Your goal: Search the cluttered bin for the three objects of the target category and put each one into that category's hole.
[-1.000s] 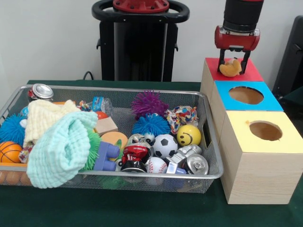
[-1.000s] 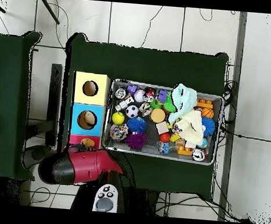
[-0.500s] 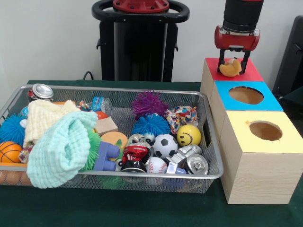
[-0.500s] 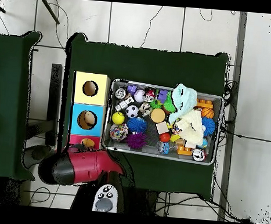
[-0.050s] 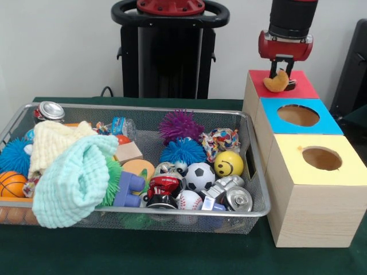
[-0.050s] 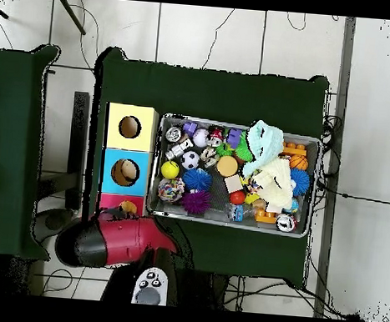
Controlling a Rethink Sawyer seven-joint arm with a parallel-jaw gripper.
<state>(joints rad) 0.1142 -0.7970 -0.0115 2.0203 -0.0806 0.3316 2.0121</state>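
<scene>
I see the gripper [image 5: 281, 73] hanging over the red-topped box [image 5: 298, 85], its fingers pinched on a small yellow plush toy [image 5: 279, 82] that rests on the box's top. Directly in front of the gripper, toward the camera, sit the blue-topped box [image 5: 297, 116] and then the yellow-topped box [image 5: 321, 158], each with an open round hole. Off to the gripper's side and lower, the wire mesh bin [image 5: 259, 172] holds a mint cloth [image 5: 74, 177], a cream cloth [image 5: 51, 143], a purple spiky ball [image 5: 179, 125], a blue spiky ball [image 5: 182, 152], a smiley ball [image 5: 228, 163], a soccer ball [image 5: 200, 175], a baseball [image 5: 188, 200] and a can [image 5: 237, 198]. From overhead I make out the toy [image 6: 128, 206] at the red box's spot.
</scene>
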